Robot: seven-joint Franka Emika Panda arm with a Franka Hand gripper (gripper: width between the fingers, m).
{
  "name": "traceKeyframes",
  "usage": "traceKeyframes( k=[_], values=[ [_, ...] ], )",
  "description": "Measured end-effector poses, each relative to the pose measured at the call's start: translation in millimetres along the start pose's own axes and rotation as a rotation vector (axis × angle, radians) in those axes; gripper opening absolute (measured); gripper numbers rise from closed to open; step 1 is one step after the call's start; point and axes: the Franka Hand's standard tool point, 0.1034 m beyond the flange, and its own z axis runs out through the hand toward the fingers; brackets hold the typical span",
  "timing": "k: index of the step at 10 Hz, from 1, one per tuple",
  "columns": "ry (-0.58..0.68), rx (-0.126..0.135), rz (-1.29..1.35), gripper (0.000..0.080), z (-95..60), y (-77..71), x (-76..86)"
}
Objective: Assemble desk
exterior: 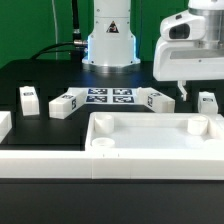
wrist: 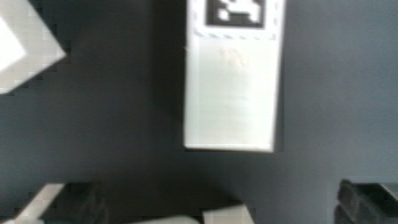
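Tabletop (1): large white plastic rimmed rectangular tabletop (exterior: pixel 150 130), lying open side up on the black table (exterior: pixel 45 130).
Rail (1): long white rail (exterior: pixel 60 165), along the tabletop's near side.
Marker board (1): the marker board (exterior: pixel 110 96), behind the tabletop.
Gripper (1): two-finger gripper (exterior: pixel 183 94) (wrist: pixel 217 200), above the black table behind the tabletop's far corner at the exterior view's right; fingers (wrist: pixel 63 200) spread wide, holding nothing.
Legs (4): short square white tagged legs (exterior: pixel 65 103), all outside the tabletop, behind it.
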Motion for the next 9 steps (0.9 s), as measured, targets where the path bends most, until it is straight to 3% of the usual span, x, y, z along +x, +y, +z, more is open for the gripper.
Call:
traceKeyframes(
  k=[4,7,9],
  values=[
    [-0.208,-0.029,-0.007,0.0649,-0.1,2.0,0.8],
    [-0.42,-0.052,-0.004,0.0649,2.3,-4.6,-5.7],
    [-0.54,-0.069,-0.005,0.0649,3.6,0.6,-11.6]
  ],
)
